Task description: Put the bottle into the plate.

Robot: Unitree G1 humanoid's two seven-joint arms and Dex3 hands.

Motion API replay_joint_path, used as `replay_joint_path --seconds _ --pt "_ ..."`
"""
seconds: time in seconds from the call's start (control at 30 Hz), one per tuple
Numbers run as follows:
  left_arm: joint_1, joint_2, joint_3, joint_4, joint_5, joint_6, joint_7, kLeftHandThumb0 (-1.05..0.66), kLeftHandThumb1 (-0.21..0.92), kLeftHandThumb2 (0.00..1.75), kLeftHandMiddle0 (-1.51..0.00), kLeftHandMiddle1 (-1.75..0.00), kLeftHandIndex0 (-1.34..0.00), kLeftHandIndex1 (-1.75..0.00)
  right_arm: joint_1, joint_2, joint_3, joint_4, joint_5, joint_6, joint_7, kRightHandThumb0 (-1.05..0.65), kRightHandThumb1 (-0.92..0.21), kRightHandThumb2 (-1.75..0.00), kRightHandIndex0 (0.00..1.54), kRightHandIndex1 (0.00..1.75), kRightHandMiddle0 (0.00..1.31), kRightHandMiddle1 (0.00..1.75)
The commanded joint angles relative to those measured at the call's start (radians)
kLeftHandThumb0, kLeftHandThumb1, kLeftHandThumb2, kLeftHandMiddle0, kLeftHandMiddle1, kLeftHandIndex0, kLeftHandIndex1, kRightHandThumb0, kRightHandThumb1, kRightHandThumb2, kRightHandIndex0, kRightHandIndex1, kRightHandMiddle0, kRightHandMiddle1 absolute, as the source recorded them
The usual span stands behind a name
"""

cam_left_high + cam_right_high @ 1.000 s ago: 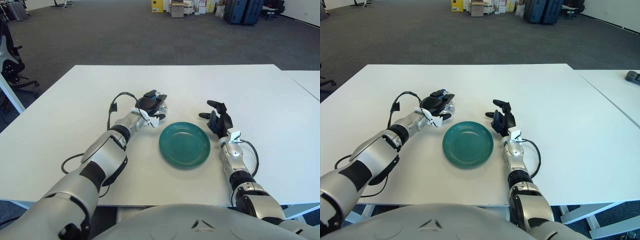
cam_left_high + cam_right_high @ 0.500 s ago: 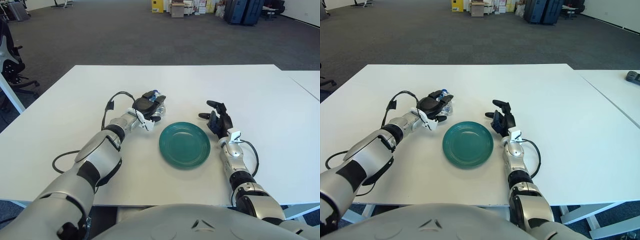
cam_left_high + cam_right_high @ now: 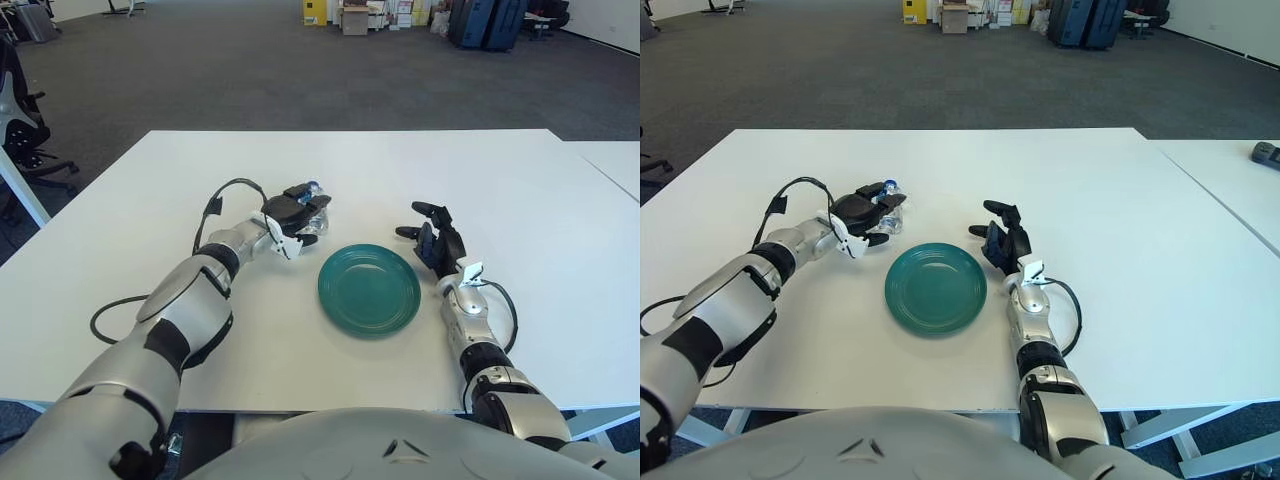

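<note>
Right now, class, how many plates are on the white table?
1. The green plate lies near the table's front edge, between the left hand, which is open around the bottle, and the idle right hand. Nothing suggests hidden plates.

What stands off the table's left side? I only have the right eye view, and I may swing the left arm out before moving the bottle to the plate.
Observer: A black office chair stands on the carpet beyond the table's left edge, apart from it. The left hand, open around the bottle, is well inside that edge.
Operator: Anything else near that chair?
Observer: A white bar slants up from the floor in front of the chair, off the table's left side. I cannot tell what it belongs to.
Operator: And the right hand?
Observer: The right hand sits open just right of the plate, as in your view.
</note>
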Motion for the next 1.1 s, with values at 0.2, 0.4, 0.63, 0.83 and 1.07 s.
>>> replay_joint_path --seconds 0.2,0.4,0.63,0.83,1.07 --pt "0.017 0.018 -0.01 0.012 -0.009 0.0 -0.162 -1.01 0.92 1.03 -0.16 -0.01 0.0 -0.26 0.155 0.013 -0.025 0.059 0.034 0.037 0.005 -0.77 -0.92 -0.89 0.55 0.78 0.0 1.02" --pt "0.03 0.026 -0.027 0.004 -0.003 -0.019 -0.172 -1.01 0.92 1.04 -0.16 -0.01 0.0 -0.26 0.163 0.014 -0.025 0.048 0.034 0.041 0.005 -0.78 -0.92 -0.89 0.55 0.77 0.0 1.03" --pt "0.052 0.073 -0.035 -0.045 -0.009 -0.113 -0.185 -1.02 0.92 1.04 -0.17 -0.01 0.0 -0.26 0.172 0.016 -0.025 0.035 0.032 0.042 0.001 -0.77 -0.92 -0.89 0.55 0.77 0.0 1.04" --pt "0.089 0.154 -0.028 -0.132 -0.034 -0.246 -0.211 -1.03 0.92 1.05 -0.17 -0.01 0.0 -0.25 0.177 0.014 -0.027 0.026 0.033 0.041 0.002 -0.77 -0.92 -0.88 0.55 0.78 0.0 1.05" --pt "0.121 0.211 -0.023 -0.233 -0.045 -0.305 -0.238 -1.03 0.92 1.07 -0.17 -0.01 0.0 -0.22 0.174 0.009 -0.033 0.035 0.039 0.036 0.018 -0.77 -0.92 -0.87 0.56 0.79 0.0 1.06"
